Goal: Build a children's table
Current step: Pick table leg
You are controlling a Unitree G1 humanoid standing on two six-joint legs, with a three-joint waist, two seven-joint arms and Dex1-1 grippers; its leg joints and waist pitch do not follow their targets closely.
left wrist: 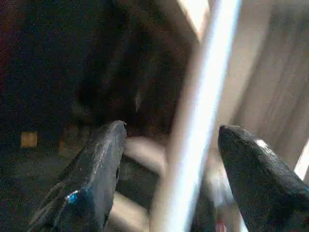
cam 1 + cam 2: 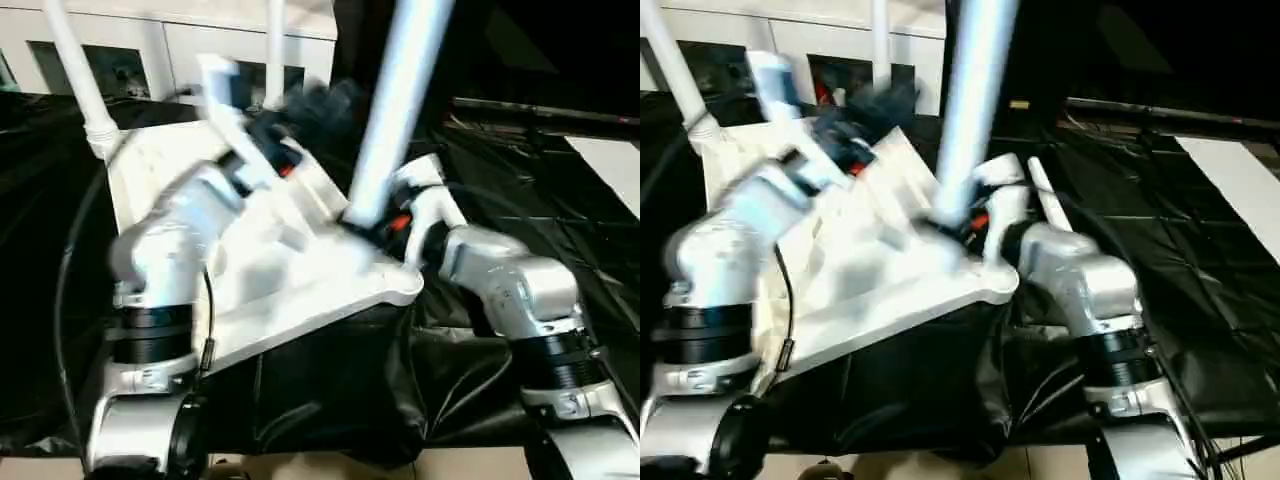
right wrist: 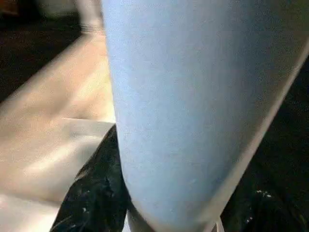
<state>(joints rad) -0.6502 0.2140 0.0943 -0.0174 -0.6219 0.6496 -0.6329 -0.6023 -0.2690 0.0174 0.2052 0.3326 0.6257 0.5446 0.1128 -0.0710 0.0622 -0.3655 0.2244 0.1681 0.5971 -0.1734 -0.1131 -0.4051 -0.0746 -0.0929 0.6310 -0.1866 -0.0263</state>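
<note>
The tabletop [image 2: 250,290] lies underside up on the black sheet [image 2: 330,400], tilted, straight ahead of me. Two legs already stand in its far corners: one at about ten o'clock [image 2: 75,75], another near twelve [image 2: 275,50]. I judge the step in hand to be seating the third leg [image 2: 400,100] in the near corner socket, at about one o'clock.

My right gripper [image 2: 385,225] is clamped on that leg's foot, still short of the socket; the wrist view has the tube pressed close between my fingers. The leg leans away toward one o'clock, not yet square to the top.

My left gripper [image 1: 169,169] is wide, its fingers [image 1: 96,169] standing to either side of a leg without touching it. It hovers over the middle of the underside.

Next, as I judge it, I must bring the leg upright over the socket, press it straight down until it seats, and steady the top with my left arm so it does not slide on the sheet.
</note>
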